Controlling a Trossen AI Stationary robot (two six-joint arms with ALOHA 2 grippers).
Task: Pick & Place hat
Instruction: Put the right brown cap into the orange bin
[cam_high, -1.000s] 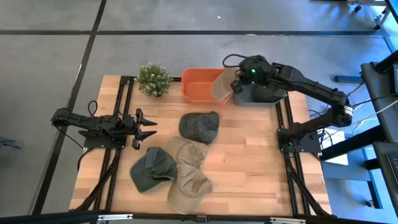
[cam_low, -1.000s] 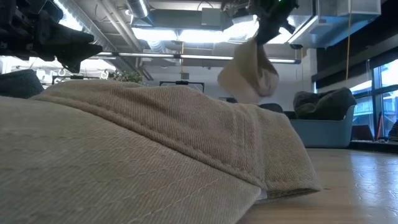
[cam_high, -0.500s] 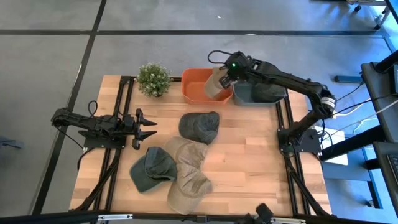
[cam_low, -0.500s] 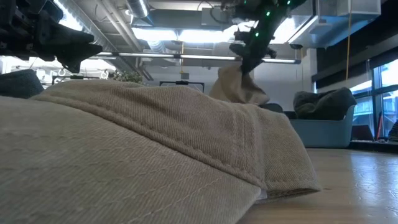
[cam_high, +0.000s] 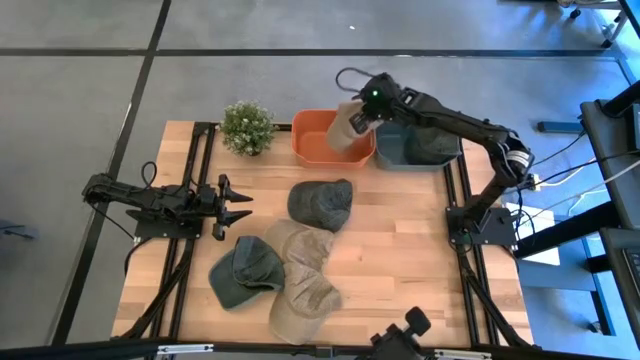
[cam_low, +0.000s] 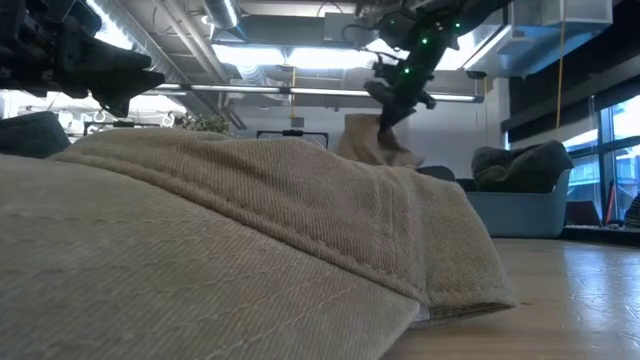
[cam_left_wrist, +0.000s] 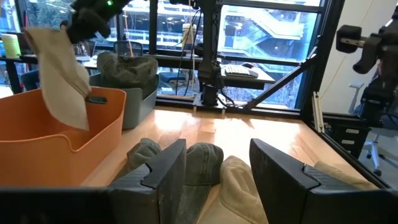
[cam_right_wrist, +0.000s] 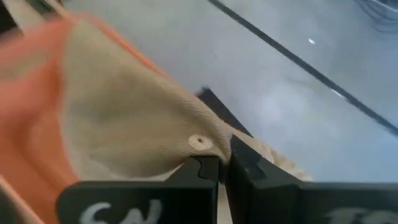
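Left gripper (cam_high: 238, 205) parked over the left side of the table (cam_high: 400, 270), well left of the orange bin (cam_high: 318, 143), fingers spread, nothing between them. Small potted plant (cam_high: 246, 127) sits at the back of the table, just left of the orange bin. In front of the bin, toward the near edge: green cap (cam_high: 243, 272), a tan cap (cam_high: 303, 243) beside it, another tan cap (cam_high: 302, 298) nearest the front edge and overlapping the first one, and a dark grey cap (cam_high: 321, 202) closest to the bin. Right gripper (cam_high: 362, 120) is above the orange bin's right half, clenched on a beige hat (cam_high: 345, 130); the right wrist view shows both fingers pinched tight on the hat fabric (cam_right_wrist: 134, 127). The hat hangs limp from the gripper, lower part down inside the bin per the left wrist view (cam_left_wrist: 62, 81); can't tell whether it touches the bin floor. Grey bin (cam_high: 418, 150) sits directly right of the orange bin, touching it, with a dark hat (cam_high: 432, 146) inside.
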